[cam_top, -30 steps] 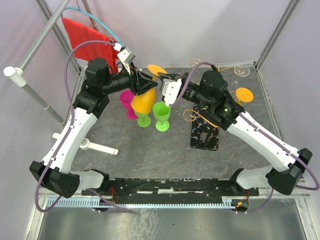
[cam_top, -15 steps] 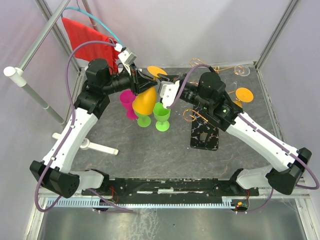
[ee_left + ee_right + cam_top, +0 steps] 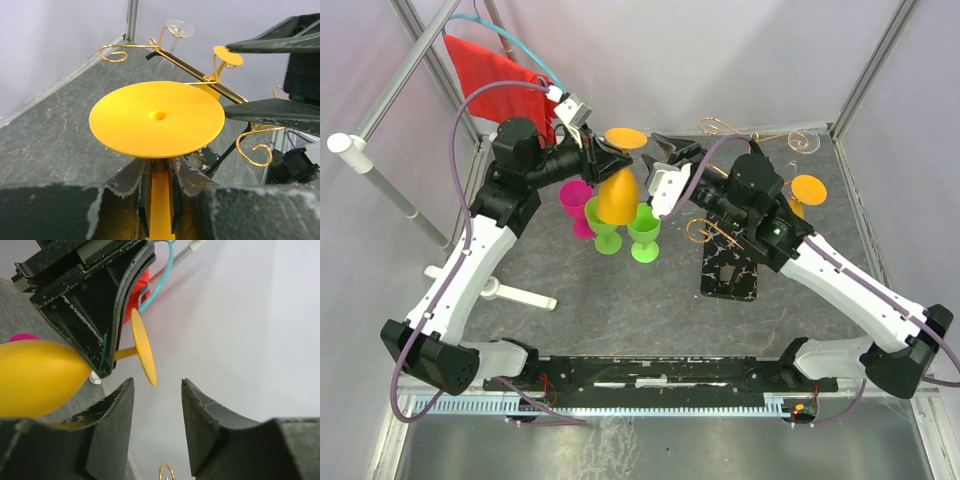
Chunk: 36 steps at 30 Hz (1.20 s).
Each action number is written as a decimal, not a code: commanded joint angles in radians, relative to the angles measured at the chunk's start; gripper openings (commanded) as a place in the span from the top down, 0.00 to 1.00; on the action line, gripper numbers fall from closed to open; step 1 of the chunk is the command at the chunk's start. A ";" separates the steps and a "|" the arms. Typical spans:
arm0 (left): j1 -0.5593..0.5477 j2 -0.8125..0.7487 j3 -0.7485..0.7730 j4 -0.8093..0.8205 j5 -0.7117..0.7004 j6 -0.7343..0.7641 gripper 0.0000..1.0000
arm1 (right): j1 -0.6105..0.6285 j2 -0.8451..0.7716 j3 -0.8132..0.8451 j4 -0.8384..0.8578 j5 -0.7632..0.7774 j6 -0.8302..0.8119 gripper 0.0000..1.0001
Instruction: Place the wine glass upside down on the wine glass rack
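From the top view, my left end effector [image 3: 608, 160] is clamped on the stem of the orange wine glass [image 3: 617, 197] and holds it off the surface. The bowl hangs down and the foot is on top. My right end effector [image 3: 662, 158] is spread apart just beside the foot, on its right. The wine glass rack [image 3: 730, 270] stands further right, under my right forearm, so my right arm is the nearer one to it.

In the left wrist view, the stem runs straight up between my closed fingers [image 3: 145, 187] to the flat foot. Beyond the foot are the rack's gold arms [image 3: 200, 75], and my right fingers [image 3: 270, 107] are at the right edge.

In the right wrist view, my fingers [image 3: 112, 410] gape and hold nothing. The glass's foot [image 3: 142, 347] shows edge-on just ahead of the gap, with the stem lying crosswise to the left. I judge a handover has just happened: my right side has let go of the glass and needs to back away.
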 commanded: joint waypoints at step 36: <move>-0.157 0.599 -0.044 1.098 -0.248 0.143 0.97 | 0.004 -0.640 -0.328 -0.291 0.707 0.548 0.30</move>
